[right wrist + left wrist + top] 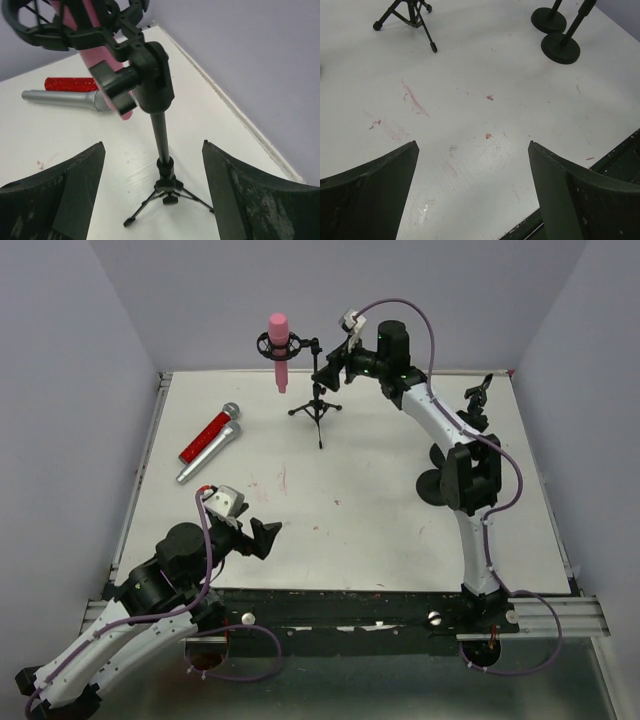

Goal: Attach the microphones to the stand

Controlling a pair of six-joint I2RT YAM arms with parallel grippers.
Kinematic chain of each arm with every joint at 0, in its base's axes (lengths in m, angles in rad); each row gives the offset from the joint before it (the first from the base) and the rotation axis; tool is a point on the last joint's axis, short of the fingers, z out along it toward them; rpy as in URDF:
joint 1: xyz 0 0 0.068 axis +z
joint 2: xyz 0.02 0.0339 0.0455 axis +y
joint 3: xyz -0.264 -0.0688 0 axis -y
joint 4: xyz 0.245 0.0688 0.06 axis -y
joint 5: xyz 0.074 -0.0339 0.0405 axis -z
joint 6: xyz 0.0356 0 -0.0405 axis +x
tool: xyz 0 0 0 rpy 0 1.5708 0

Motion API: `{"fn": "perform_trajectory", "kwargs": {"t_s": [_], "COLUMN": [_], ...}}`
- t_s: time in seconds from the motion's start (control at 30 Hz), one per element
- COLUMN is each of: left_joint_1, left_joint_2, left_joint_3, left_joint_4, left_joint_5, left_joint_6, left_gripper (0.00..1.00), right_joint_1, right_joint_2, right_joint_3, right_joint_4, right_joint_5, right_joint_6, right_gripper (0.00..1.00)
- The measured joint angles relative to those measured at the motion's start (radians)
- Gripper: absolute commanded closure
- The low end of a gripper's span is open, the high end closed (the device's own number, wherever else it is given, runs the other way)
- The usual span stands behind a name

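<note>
Microphones lie in two places. The pink microphone (279, 352) stands upright, head up, in the ring cradle of the small tripod stand (318, 405) at the far middle of the counter (380, 510). The red microphone (207, 436) and the silver-grey microphone (200, 462) lie side by side on the counter at the far left, touching or nearly so, their heads pointing far-right, well apart from the stand.

The right claw (333, 362) hangs just right of the stand's top joint. Its fingers (70, 175) are spread wide and grip nothing, and the stand's post shows between them in the right wrist view.

The left claw (262, 537) hovers over the near left of the counter, also spread wide and holding nothing, with faint pink smears on the surface under it. Two round black bases (561, 48) stand to the right.
</note>
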Motion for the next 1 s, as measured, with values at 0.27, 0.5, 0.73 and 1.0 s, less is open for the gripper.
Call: {"fn": "perform_trajectory", "kwargs": {"t_s": [0.27, 0.5, 0.73, 1.0], "left_joint_1": [0.0, 0.0, 0.006, 0.175], "left_joint_2": [-0.006, 0.062, 0.179, 0.238], "left_joint_3": [0.017, 0.115, 0.132, 0.132], "left_joint_4": [-0.001, 0.003, 0.0, 0.039], "left_joint_5": [0.0, 0.021, 0.048, 0.153], "left_joint_6": [-0.002, 0.046, 0.107, 0.152], "left_gripper": [0.01, 0.01, 0.01, 0.01], "right_joint_1": [-0.018, -0.017, -0.072, -0.241], "right_joint_2": [-0.337, -0.67, -0.997, -1.214], "right_joint_3": [-0.214, -0.391, -0.557, -0.726], "right_joint_4": [-0.241, -0.555, -0.816, -0.917], "right_joint_5": [-0.068, -0.2, -0.299, -0.337], "right_joint_6": [-0.165, -0.475, -0.699, -0.71], "right_gripper": [0.1, 0.0, 0.0, 0.0]}}
